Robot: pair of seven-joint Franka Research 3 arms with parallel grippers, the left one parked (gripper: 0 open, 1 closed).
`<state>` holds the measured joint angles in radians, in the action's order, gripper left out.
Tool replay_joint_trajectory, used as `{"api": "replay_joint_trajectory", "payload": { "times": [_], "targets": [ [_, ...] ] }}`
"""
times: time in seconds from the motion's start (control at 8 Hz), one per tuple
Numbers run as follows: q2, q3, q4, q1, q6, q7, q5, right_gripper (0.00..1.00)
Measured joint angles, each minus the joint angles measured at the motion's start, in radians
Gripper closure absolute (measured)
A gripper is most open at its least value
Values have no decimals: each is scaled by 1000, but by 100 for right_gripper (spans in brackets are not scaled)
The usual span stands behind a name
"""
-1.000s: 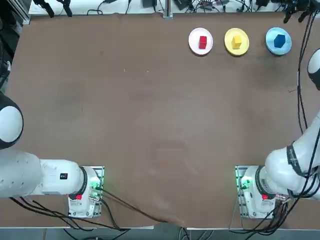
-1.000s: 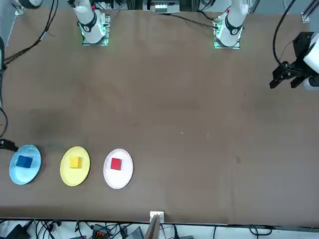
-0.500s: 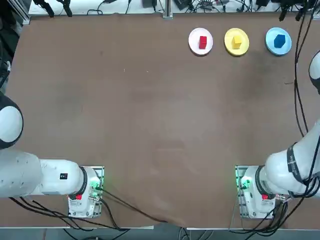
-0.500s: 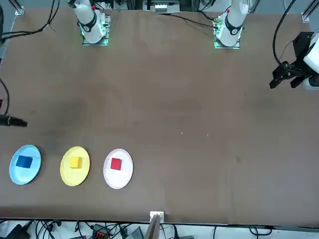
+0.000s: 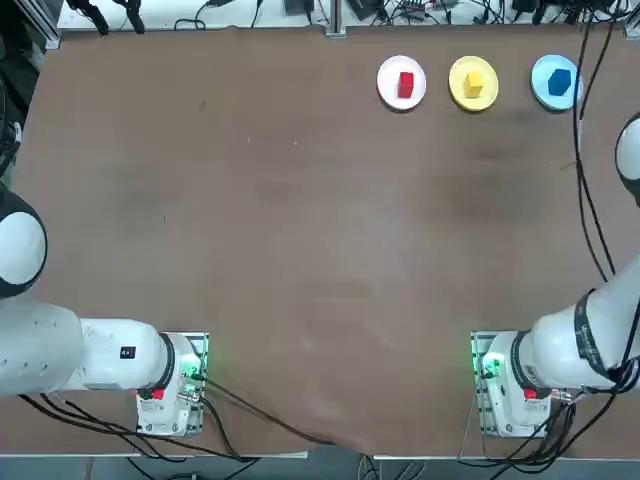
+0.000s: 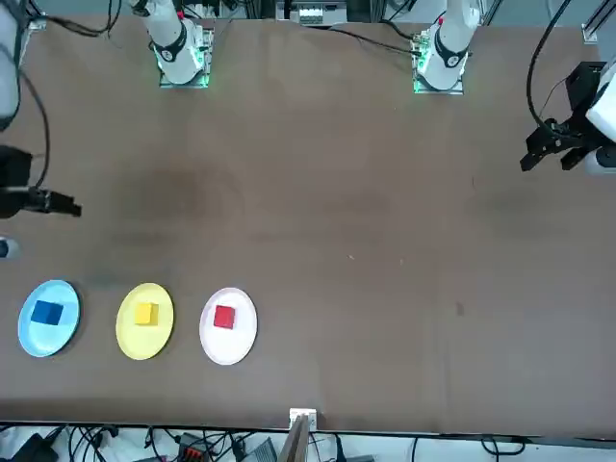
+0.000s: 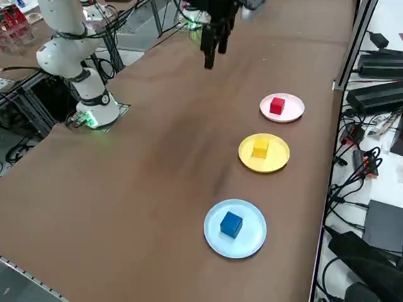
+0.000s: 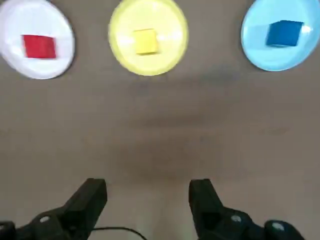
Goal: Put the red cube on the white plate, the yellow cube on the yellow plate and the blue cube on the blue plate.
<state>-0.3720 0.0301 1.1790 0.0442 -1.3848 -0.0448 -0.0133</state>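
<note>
Each cube rests on its matching plate in a row at the table's far edge. The red cube (image 8: 39, 46) lies on the white plate (image 8: 14, 29), the yellow cube (image 8: 145, 41) on the yellow plate (image 8: 120, 42), and the blue cube (image 8: 284, 33) on the blue plate (image 8: 256, 50). The right side view shows the same: red cube (image 7: 277, 105), yellow cube (image 7: 260, 148), blue cube (image 7: 231, 224). My right gripper (image 8: 146, 192) hangs open and empty above bare table, short of the plates on the robot's side. It also shows as the right gripper (image 7: 211, 60) and right gripper (image 6: 65, 205).
Cables and black equipment boxes (image 7: 378, 63) line the table's far edge beyond the plates. The parked left gripper (image 6: 553, 149) hangs over the other side of the table. The right arm's base (image 5: 505, 385) stands at the near edge.
My right gripper has drawn back from the blue plate's side toward the robot, staying open. The three cubes and plates have not moved.
</note>
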Motion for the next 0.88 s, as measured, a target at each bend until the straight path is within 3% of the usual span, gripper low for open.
{"api": "replay_joint_trajectory", "payload": {
  "times": [0.25, 0.38, 0.88],
  "targets": [
    [28, 0, 33, -8, 9, 2, 23, 0],
    [79, 0, 113, -25, -30, 2, 56, 0],
    [396, 1, 527, -72, -321, -4, 27, 0]
  ]
}}
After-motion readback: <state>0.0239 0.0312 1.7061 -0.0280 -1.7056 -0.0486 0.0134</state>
